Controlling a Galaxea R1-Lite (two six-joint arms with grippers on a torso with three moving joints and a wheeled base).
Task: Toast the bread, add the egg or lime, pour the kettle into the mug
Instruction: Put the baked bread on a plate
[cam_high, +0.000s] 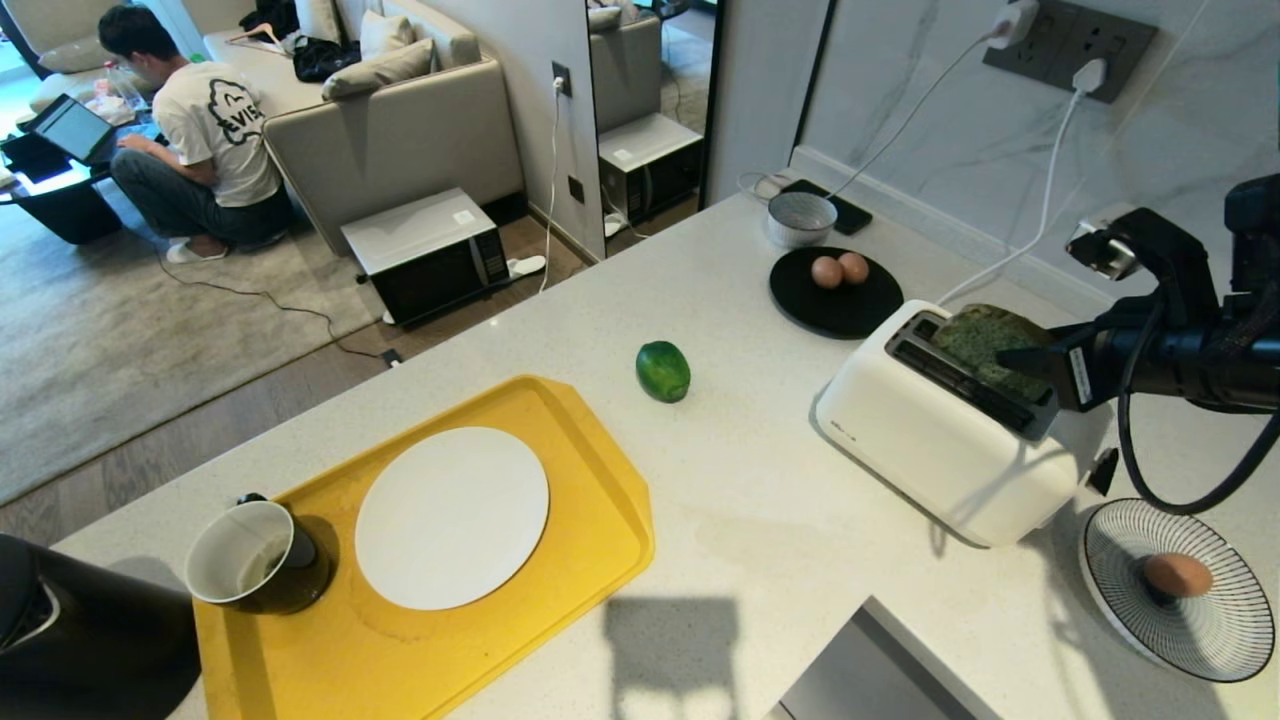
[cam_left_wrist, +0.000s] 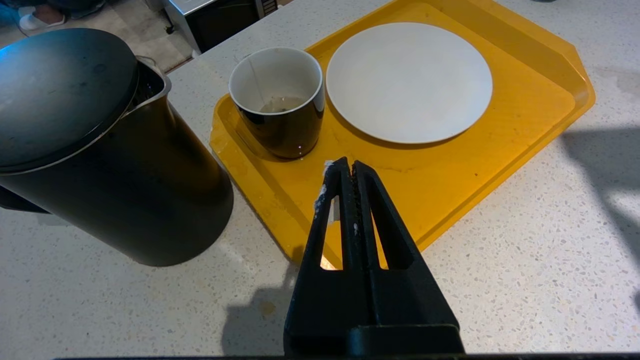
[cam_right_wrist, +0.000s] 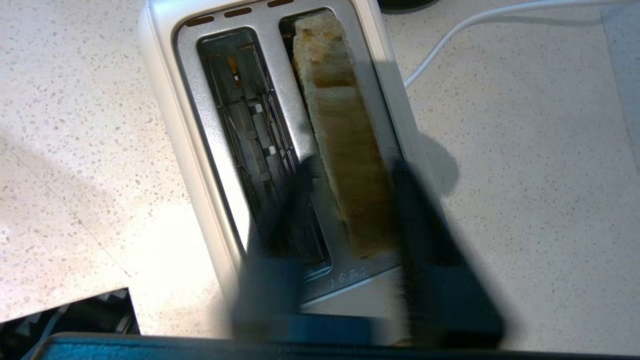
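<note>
Right wrist view looks down on the right gripper (cam_right_wrist: 350, 200), whose two blurred black fingers (cam_right_wrist: 425, 235) straddle the near end of the bread (cam_right_wrist: 345, 150), one on each face; whether the pads actually press the slice cannot be told, as the gap is part-way narrowed and smeared by motion. The bread stands upright in one slot of the white toaster (cam_right_wrist: 200, 150), its tan crust edge poking above the rim, while the slot beside it is empty. Small raised characters sit on the toaster's metal top just under the fingers, too blurred to read. From the head view, a small grey mark on the toaster's side is also illegible, and a person sitting on the floor far off wears a white shirt printed with letters that look like "EVIS". The lime (cam_high: 663, 371) lies on the counter well apart from the right gripper, past the toaster. The left gripper (cam_left_wrist: 348, 167) hangs with its fingers pressed together, empty, over the yellow tray's (cam_left_wrist: 450, 200) edge, the mug (cam_left_wrist: 276, 100) just ahead and the kettle (cam_left_wrist: 100, 150) beside it.
</note>
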